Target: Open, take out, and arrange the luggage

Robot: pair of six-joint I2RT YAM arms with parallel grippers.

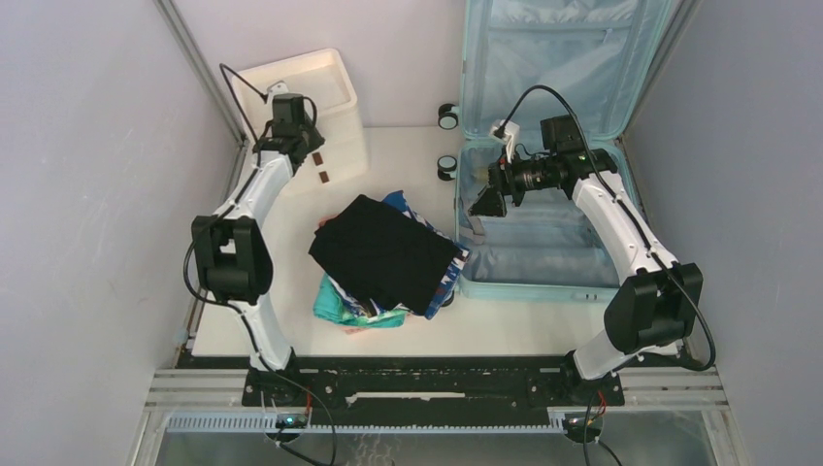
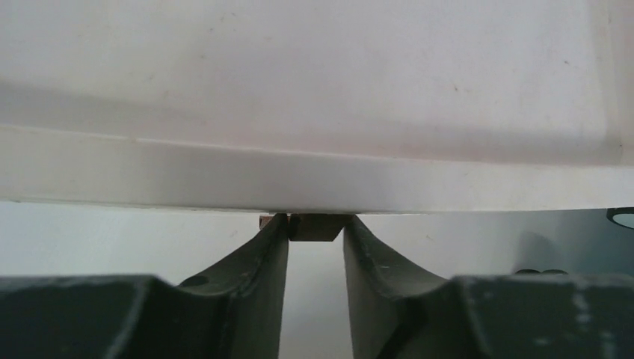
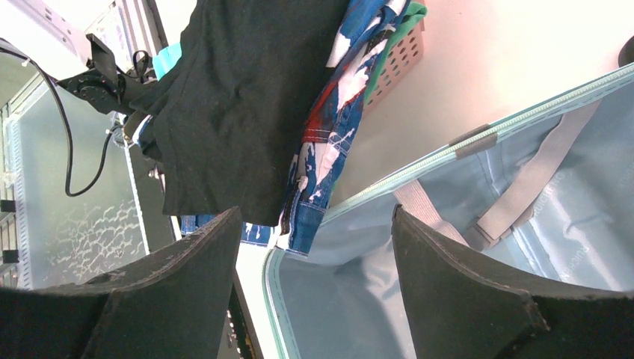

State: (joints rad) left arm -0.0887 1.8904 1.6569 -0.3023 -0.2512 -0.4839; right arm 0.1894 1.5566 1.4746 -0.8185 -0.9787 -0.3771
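The luggage (image 1: 543, 254) is a pale blue suitcase that lies open at the right, its lid (image 1: 563, 58) leaning on the back wall. Its lined lower half (image 3: 583, 224) holds only grey straps (image 3: 523, 187). My right gripper (image 1: 482, 206) hovers over the left side of that lower half, open and holding nothing (image 3: 314, 212). My left gripper (image 1: 312, 155) is at the front of the white drawer box (image 1: 311, 92). Its fingertips (image 2: 315, 218) stand narrowly apart around a small brown handle (image 2: 321, 230) under the box's white edge. Whether they press on it does not show.
A pile of clothes (image 1: 388, 254), topped by a black garment, lies mid-table on a pink basket (image 3: 400, 60), just left of the suitcase. Two suitcase wheels (image 1: 447, 116) stick out toward the drawer box. Grey walls close in on both sides.
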